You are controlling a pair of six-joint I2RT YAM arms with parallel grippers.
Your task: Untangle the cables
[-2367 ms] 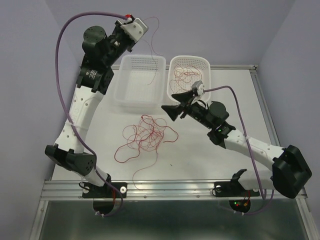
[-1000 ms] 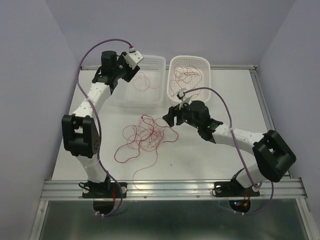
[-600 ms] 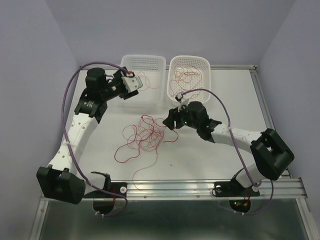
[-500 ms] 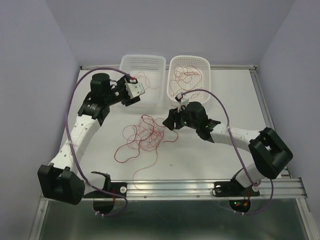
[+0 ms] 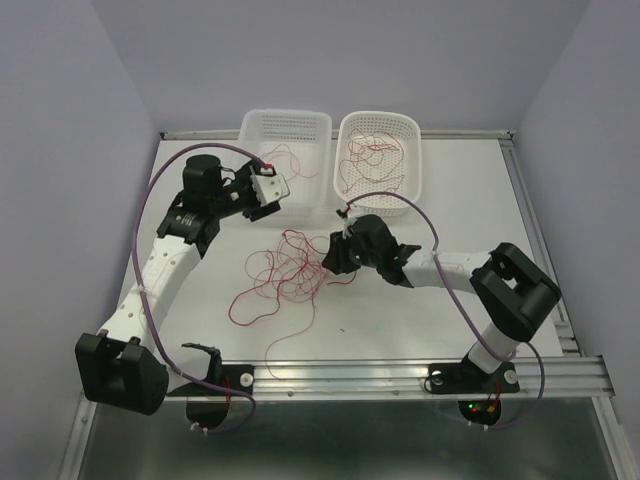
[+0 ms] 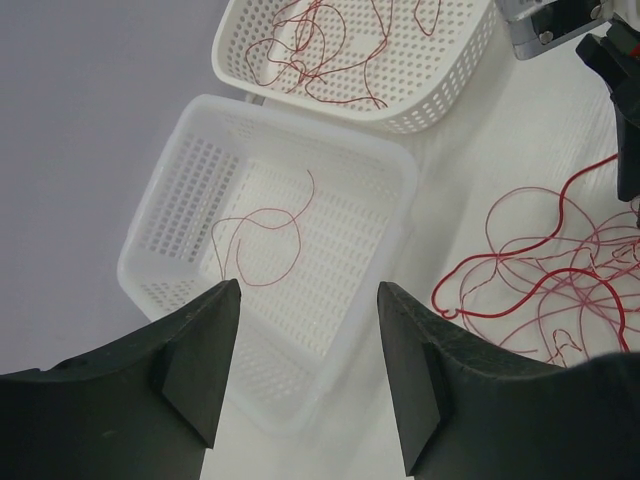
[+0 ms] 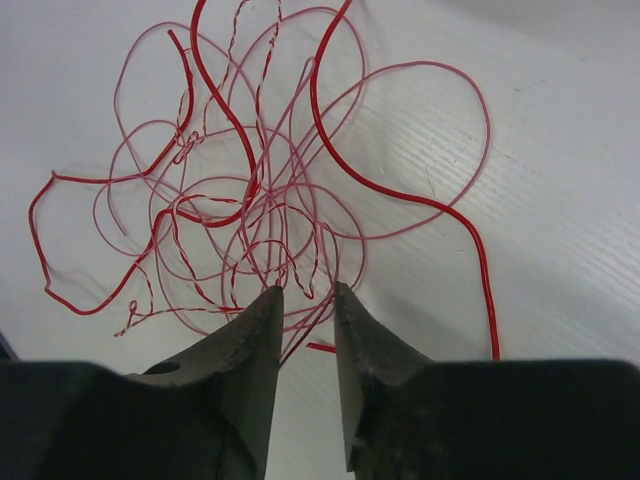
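Note:
A loose tangle of thin red cables lies mid-table, filling the right wrist view. My right gripper is low at the tangle's right edge. Its jaws stand narrowly apart with a few red strands running through the gap. One cable lies in the left basket, also in the left wrist view. Several cables lie in the right basket. My left gripper hovers by the left basket's near corner, open and holding nothing.
The two white perforated baskets stand side by side at the table's back edge. A stray red loop and a long tail trail toward the near edge. Purple arm cables arch above both arms.
My right gripper has slid down-left onto the tangle's right edge and its jaws have narrowed around strands. My left arm has swung back from over the left basket toward the table.

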